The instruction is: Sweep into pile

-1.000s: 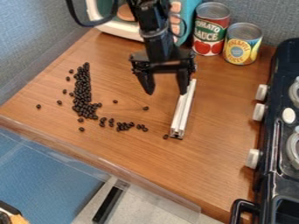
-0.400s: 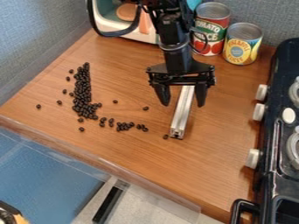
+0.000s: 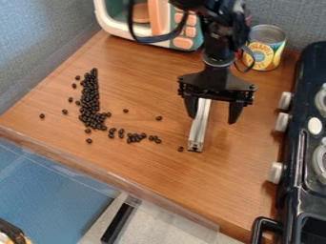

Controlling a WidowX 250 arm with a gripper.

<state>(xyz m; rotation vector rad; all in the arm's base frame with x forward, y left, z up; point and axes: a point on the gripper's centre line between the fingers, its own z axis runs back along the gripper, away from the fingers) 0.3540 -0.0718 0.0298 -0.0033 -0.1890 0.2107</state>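
At the near edge of the brown wood-grain tabletop (image 3: 229, 176) runs a clear plastic strip (image 3: 137, 194). To the right stands a black toy stove (image 3: 309, 102) with pale round knobs (image 3: 275, 172) on its side toward the beans, and a black handle (image 3: 257, 229) at its near end.

Farther in, a single small, dark, glossy bean (image 3: 181, 148) lies just beside the near end of a straight, silvery grooved bar (image 3: 198, 128). To the left of the bar, a loose row of similar dark beans (image 3: 135, 137) trails toward the main heap (image 3: 90, 102), a long, narrow bank running away from the camera (a few strays sit around it).

The black two-finger pincer (image 3: 213, 118) hangs over the bar's far part, its fingers (image 3: 235, 113) spread wide and gripping nothing. The bar shows between them, nearer the left-hand finger in the view.

Behind the black robot arm (image 3: 219, 45) stands a yellow-and-blue metal can (image 3: 267, 50), and beyond the heap is a white-and-teal toy microwave (image 3: 115, 29) with orange-pink buttons (image 3: 183, 43). A blue-grey fabric wall (image 3: 38, 38) rises behind.
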